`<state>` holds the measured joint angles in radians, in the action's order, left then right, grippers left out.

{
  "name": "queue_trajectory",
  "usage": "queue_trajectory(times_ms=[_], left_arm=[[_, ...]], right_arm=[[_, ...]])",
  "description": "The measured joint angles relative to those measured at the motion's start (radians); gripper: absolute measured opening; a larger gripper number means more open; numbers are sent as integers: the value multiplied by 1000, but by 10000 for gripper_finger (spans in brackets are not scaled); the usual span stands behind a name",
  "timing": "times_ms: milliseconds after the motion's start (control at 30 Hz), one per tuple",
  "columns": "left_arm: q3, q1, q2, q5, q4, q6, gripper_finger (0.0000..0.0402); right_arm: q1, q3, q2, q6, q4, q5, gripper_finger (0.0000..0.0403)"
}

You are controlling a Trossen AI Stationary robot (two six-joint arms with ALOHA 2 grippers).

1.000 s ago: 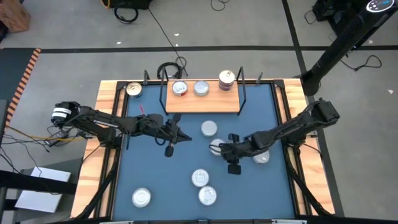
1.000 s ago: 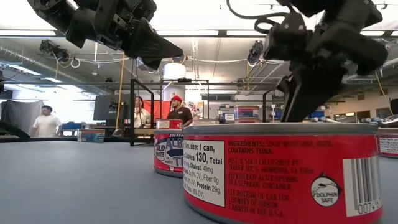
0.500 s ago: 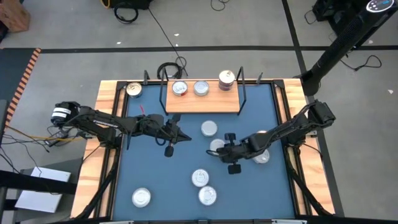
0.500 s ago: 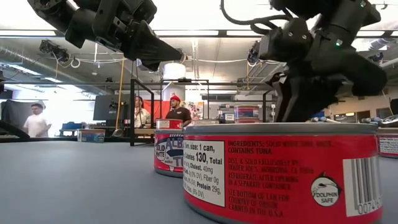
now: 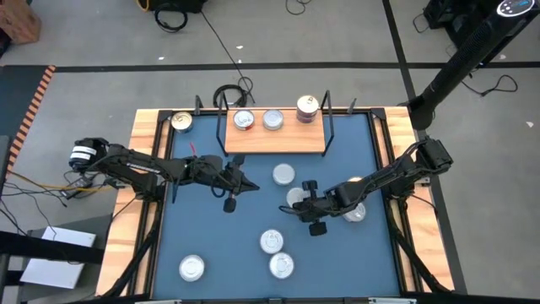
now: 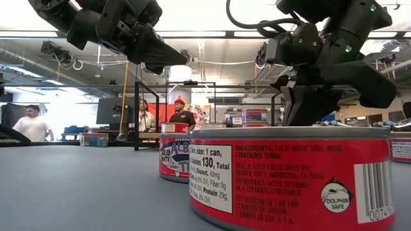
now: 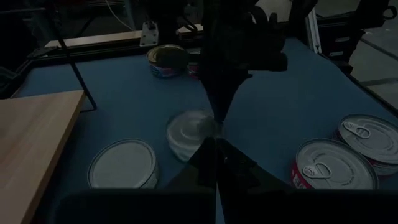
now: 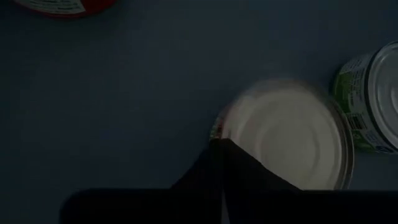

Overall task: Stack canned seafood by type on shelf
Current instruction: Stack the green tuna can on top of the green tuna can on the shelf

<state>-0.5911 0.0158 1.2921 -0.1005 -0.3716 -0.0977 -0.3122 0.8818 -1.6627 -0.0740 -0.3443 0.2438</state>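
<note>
1. Metal tins (image 5: 272,241) lie scattered on the blue tabletop (image 5: 211,245); three more sit on the wooden shelf (image 5: 274,139)
2. Each tin looks rigid, fairly heavy, with a smooth slippery lid; grasping across the side wall seems safest
3. Right gripper (image 5: 295,205) hangs clenched and empty over a pale-lidded tin (image 8: 289,134)
4. Left gripper (image 5: 251,187) hovers clenched, holding nothing, near the shelf

Grey floor (image 5: 84,51) with black cables (image 5: 215,38), ceiling lights (image 6: 192,33).
</note>
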Motion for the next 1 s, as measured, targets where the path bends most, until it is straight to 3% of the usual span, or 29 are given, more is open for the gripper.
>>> queue_trajectory(times_ms=[800,867,1000], left_arm=[[0,0,0,0,-4,4,6],[0,0,0,0,2,5,6],[0,0,0,0,2,3,6]], right_arm=[[96,192,4,-121,-160,-234,6],[82,192,4,-82,-213,-222,18],[43,192,4,-3,-324,-102,56]])
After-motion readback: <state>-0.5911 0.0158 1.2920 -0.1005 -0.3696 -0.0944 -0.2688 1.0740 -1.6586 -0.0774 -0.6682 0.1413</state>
